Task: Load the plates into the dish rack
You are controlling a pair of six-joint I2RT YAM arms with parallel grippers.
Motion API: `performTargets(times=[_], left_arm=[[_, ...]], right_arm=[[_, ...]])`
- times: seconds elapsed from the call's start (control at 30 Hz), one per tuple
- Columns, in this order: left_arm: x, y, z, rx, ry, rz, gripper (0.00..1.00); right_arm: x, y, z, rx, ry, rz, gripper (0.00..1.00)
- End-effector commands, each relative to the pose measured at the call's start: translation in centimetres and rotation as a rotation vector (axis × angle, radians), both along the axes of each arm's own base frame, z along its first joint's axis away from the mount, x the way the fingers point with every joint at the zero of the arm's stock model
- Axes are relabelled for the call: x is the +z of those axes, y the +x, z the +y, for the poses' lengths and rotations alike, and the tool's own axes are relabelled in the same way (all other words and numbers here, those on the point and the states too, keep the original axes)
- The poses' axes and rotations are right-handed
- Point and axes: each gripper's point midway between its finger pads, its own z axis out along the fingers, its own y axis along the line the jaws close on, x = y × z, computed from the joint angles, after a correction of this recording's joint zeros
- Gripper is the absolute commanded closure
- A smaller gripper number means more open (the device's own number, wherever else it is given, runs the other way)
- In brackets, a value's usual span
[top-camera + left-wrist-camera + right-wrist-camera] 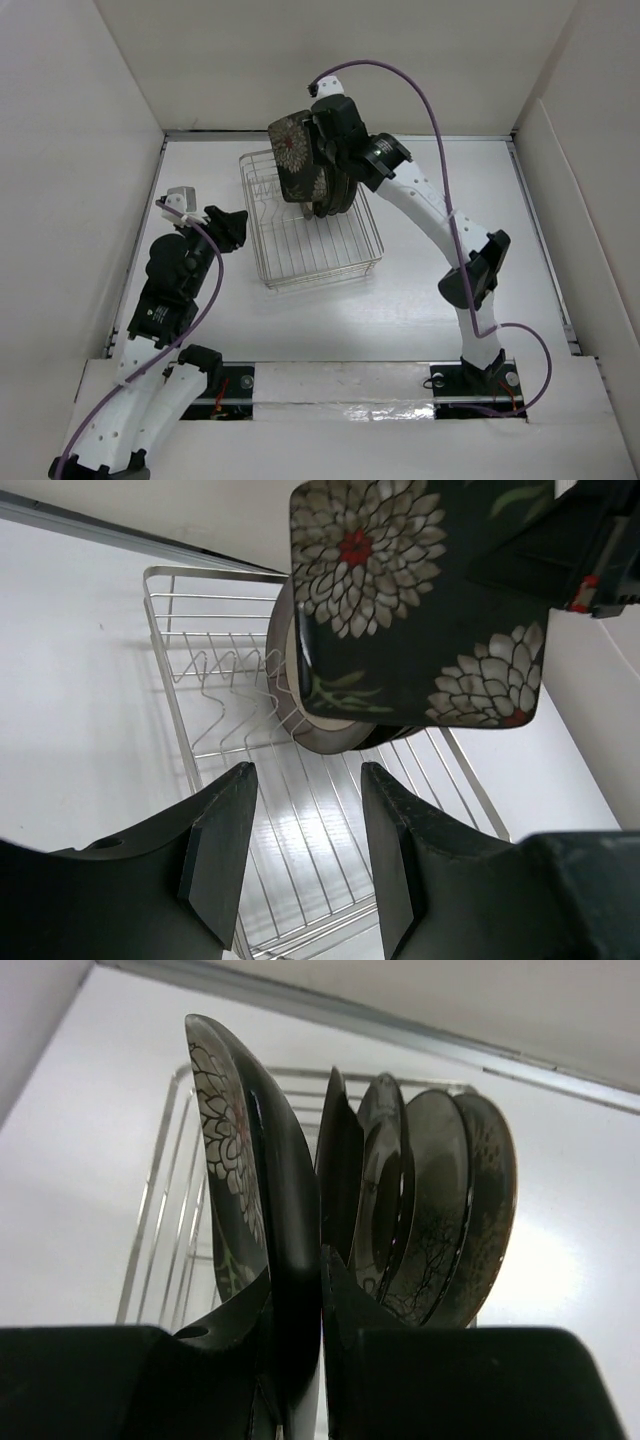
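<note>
My right gripper (322, 150) is shut on the upper edge of the square black floral plate (298, 155) and holds it upright over the far part of the dish rack (320, 250). In the right wrist view this plate (265, 1180) is edge-on, clamped between the fingers (345, 1310). Several round plates (435, 1210) stand side by side just to its right. My left gripper (228, 228) is open and empty left of the rack. Past its fingers (215, 865) the left wrist view shows the floral plate (420, 600) and a beige dark-rimmed plate (312, 705) behind it.
The rack's near half (310, 840) shows bare wires, and zigzag prongs (225, 675) stand free at its far left. White walls enclose the table on the left, back and right. The right arm (440, 215) reaches over the table right of the rack.
</note>
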Motion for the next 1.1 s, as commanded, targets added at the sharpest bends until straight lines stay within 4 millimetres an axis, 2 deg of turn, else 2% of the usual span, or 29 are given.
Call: performTargets(times=[0.0, 0.07, 0.1, 0.27, 0.4, 0.77, 0.9, 1.0, 1.07], left_arm=[[1.2, 0.0, -0.3, -0.004, 0.010, -0.041, 0.58], [1.0, -0.1, -0.9, -0.023, 0.017, -0.032, 0.58], [1.0, -0.1, -0.9, -0.025, 0.016, -0.030, 0.58], [1.2, -0.5, -1.4, -0.040, 0.018, -0.034, 0.58], [1.2, -0.9, -2.0, -0.063, 0.015, -0.038, 0.58], [1.3, -1.6, -2.9, -0.098, 0.010, -0.045, 0.58], [1.4, -1.7, -3.0, -0.103, 0.010, -0.047, 0.58], [1.2, -1.8, -3.3, -0.113, 0.014, -0.043, 0.58], [1.2, -1.8, -3.2, -0.112, 0.014, -0.043, 0.58]], right_arm=[[6.5, -0.9, -0.2, -0.017, 0.097, -0.115, 1.00], [4.8, -0.6, 0.2, -0.020, 0.068, -0.077, 1.00], [5.1, -0.5, -0.2, -0.042, 0.066, -0.082, 1.00], [2.7, -0.4, 0.1, -0.065, 0.027, -0.035, 1.00], [1.8, -0.2, -0.4, -0.102, 0.014, -0.022, 1.00], [-2.8, 0.4, 0.5, -0.199, -0.051, 0.033, 1.00], [-3.9, 0.6, 0.8, -0.223, -0.062, 0.035, 1.00], [-4.0, 1.0, 0.3, -0.269, -0.073, 0.021, 1.00], [-3.8, 0.5, 0.8, -0.283, -0.068, 0.001, 1.00]])
